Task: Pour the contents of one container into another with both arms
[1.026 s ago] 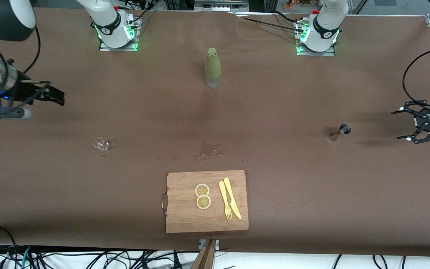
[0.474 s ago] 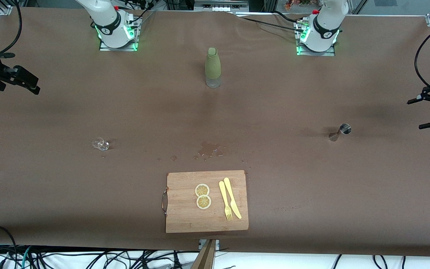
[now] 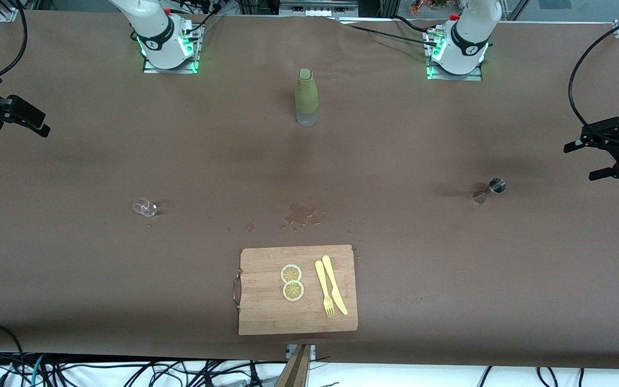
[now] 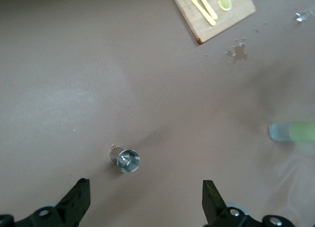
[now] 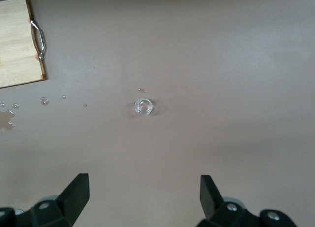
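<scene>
A small steel jigger (image 3: pixel 492 187) stands toward the left arm's end of the table. In the left wrist view the jigger (image 4: pixel 128 160) lies just ahead of my open left gripper (image 4: pixel 146 203), which holds nothing. In the front view the left gripper (image 3: pixel 581 161) hangs over the table's end, apart from the jigger. A small clear glass (image 3: pixel 144 207) stands toward the right arm's end. My right gripper (image 3: pixel 33 124) hovers open and empty over that end, and the glass (image 5: pixel 143 107) lies well ahead of the right gripper (image 5: pixel 142 193).
A green bottle (image 3: pixel 306 97) with a clear base stands mid-table between the arm bases. A wooden cutting board (image 3: pixel 266 301) near the front edge carries two lemon slices (image 3: pixel 292 282), a yellow fork and a knife. A wet spill (image 3: pixel 301 215) marks the brown cloth.
The right gripper has drawn back toward its end of the table. The left gripper swung out to the table's end, then came slightly inward. Both stayed open; nothing on the table moved.
</scene>
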{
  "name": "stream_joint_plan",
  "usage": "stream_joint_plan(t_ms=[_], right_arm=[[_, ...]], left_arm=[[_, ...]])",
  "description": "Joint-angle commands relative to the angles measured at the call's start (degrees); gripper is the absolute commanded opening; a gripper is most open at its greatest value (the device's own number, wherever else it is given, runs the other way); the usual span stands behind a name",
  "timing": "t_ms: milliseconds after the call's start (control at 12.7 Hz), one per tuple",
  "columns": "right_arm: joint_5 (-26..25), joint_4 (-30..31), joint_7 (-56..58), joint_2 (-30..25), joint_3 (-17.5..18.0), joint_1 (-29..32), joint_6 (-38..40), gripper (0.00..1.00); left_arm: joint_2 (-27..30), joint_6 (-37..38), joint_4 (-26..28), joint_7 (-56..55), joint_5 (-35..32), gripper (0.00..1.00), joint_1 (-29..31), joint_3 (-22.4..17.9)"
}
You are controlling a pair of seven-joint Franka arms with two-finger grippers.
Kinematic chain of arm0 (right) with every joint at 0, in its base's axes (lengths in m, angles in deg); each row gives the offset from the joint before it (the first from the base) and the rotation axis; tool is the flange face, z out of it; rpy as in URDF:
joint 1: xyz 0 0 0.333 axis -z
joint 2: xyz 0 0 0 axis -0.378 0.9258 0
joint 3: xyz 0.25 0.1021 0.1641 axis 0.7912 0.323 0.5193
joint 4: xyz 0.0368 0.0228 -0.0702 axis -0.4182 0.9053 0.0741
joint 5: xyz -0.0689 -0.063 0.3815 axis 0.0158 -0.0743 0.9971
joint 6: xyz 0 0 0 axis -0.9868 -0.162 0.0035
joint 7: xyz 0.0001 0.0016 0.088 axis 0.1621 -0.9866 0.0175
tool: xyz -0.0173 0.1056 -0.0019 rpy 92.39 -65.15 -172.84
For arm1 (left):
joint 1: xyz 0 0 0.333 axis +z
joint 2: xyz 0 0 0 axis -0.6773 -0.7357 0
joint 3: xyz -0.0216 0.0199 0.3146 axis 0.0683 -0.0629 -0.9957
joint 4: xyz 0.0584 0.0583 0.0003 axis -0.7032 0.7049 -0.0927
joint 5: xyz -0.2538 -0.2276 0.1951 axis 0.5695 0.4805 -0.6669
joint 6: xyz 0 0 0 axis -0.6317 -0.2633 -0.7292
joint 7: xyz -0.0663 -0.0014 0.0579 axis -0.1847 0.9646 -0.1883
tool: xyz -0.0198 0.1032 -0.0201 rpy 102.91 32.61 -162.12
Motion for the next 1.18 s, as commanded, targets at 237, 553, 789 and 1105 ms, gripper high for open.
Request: stream_joint_plan(t_ms=[237,553,789,1105], right_arm=[[0.31,-0.80,-0.77,0.09,-0.79,-1.94,0.10,1.00],[0.22,-0.80,-0.77,0.36,-0.79,-2.38,0.19,1.00],[0.22,-0.72,-0.78,0.97,-0.79,-2.30,-0.16,1.00],[0.13,-0.72,-0.78,1.06,-0.79,-2.30,-0.08,1.00]], left_arm=[[4.25,-1.58,0.71,-28.04,-11.19,1.00,-3.22,4.20],[6.27,-1.06,0.35,-36.77,-17.80,1.00,-6.21,4.56],[8.12,0.96,0.27,-38.09,-18.59,1.00,-8.32,4.65],[10.84,2.54,0.35,-39.41,-22.46,1.00,-9.11,4.74]])
